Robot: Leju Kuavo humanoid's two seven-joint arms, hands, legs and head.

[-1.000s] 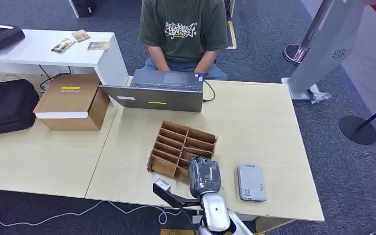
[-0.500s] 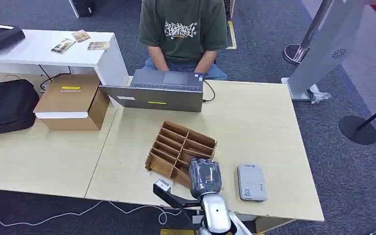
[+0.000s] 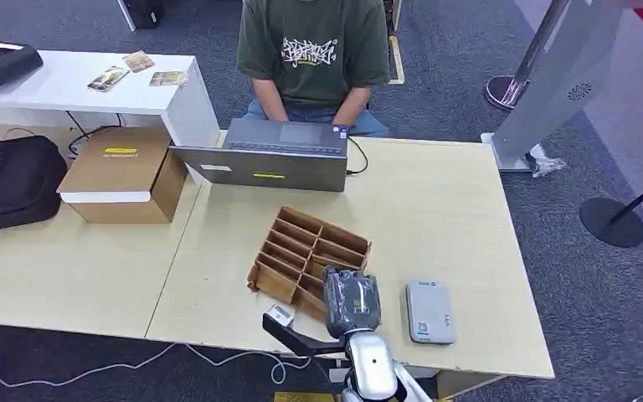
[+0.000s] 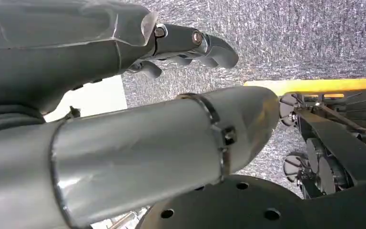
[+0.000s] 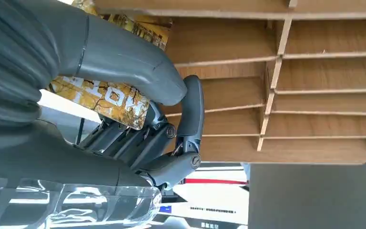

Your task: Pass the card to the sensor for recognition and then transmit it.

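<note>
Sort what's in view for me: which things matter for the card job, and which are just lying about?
Job:
card, held in right hand
wooden divider tray
grey sensor

Lying about:
laptop
cardboard box
black bag
cards on white table

Right hand (image 3: 351,301) over wooden organizer (image 3: 310,255), beside grey sensor (image 3: 429,311).

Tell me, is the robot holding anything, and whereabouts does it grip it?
Yes. Its right hand pinches a yellow patterned card by one end, thumb on top, beside the wooden divider box.
</note>
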